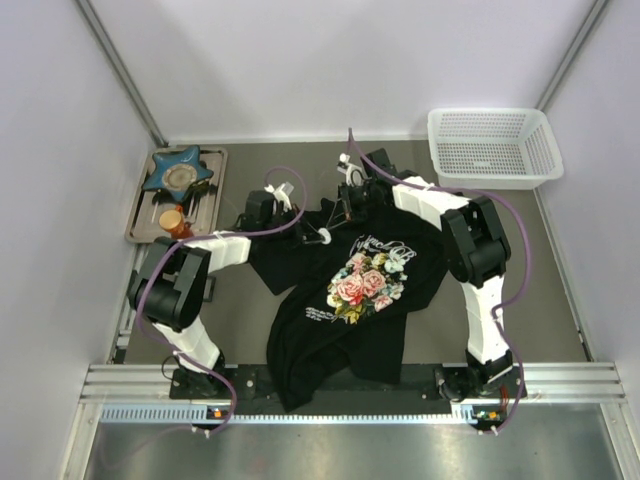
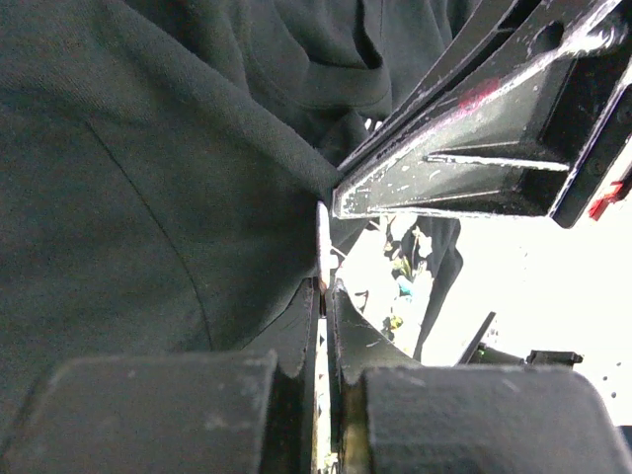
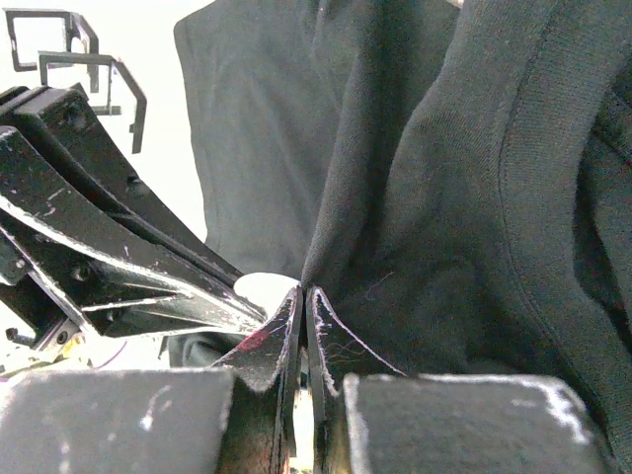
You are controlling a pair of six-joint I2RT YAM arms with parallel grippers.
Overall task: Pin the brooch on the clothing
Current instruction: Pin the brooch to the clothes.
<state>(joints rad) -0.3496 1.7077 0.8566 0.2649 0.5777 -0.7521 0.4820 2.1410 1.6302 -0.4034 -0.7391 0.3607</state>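
The left gripper (image 2: 324, 291) is pinching the tiny, hard brooch (image 2: 322, 232) by its thin edge at its jaw tips, while the right gripper (image 3: 304, 294) is squeezing a fold of soft, floppy shirt (image 3: 444, 217) just beside.

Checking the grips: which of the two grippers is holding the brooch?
The left gripper: a thin pale disc, the brooch, stands edge-on between its shut fingers. The right gripper is shut on a fold of the black shirt instead.
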